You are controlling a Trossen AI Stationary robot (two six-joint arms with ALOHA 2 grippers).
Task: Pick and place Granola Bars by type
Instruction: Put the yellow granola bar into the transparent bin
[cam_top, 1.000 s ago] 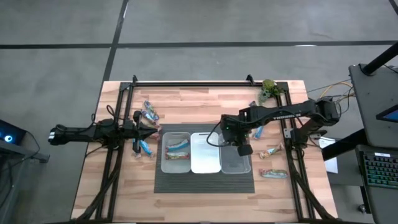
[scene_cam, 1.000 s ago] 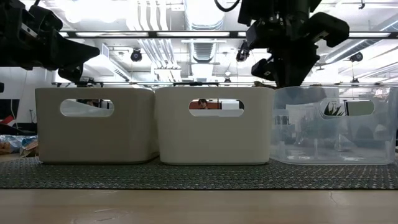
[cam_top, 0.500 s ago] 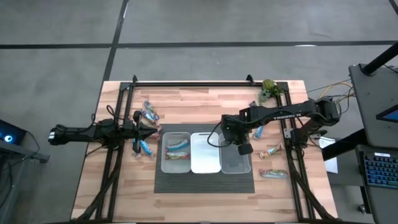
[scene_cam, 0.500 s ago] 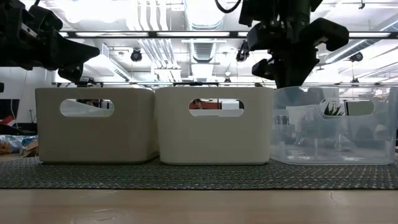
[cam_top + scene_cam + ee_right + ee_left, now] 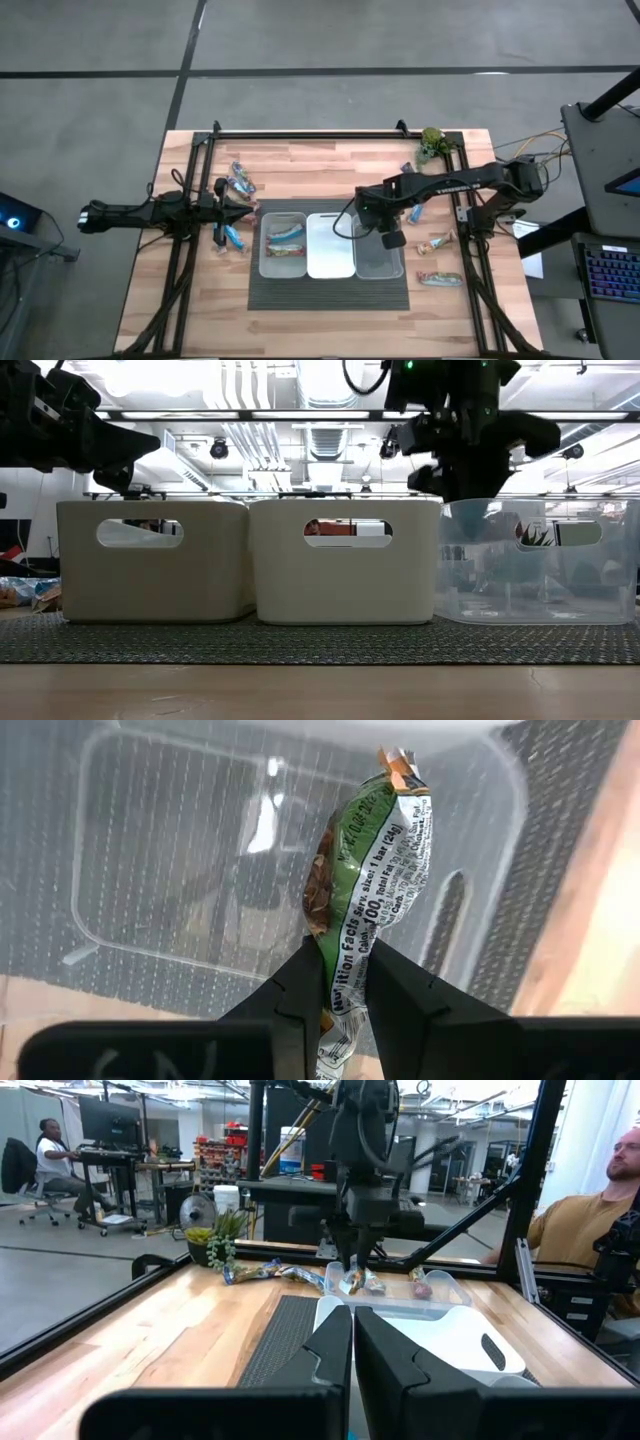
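Note:
My right gripper (image 5: 346, 972) is shut on one of the Granola Bars (image 5: 374, 860), a green and brown wrapped bar that hangs from the fingers over the clear right bin (image 5: 150, 840). From above, that gripper (image 5: 380, 227) stands over the far end of the clear bin (image 5: 381, 262). The left bin (image 5: 264, 245) holds a few bars (image 5: 285, 238). Loose bars lie on the table at left (image 5: 240, 182) and at right (image 5: 437, 242). My left gripper (image 5: 243, 212) waits shut left of the bins, its fingers (image 5: 330, 1342) pressed together.
A white middle bin (image 5: 330, 246) stands between the other two on a dark mat (image 5: 330, 292). A green plant-like object (image 5: 432, 143) sits at the back right. Dark frame rails (image 5: 180, 260) run along both sides. People show in the room beyond the table.
The right gripper has shifted slightly over the clear bin with the bar still in it. The left arm has not moved.

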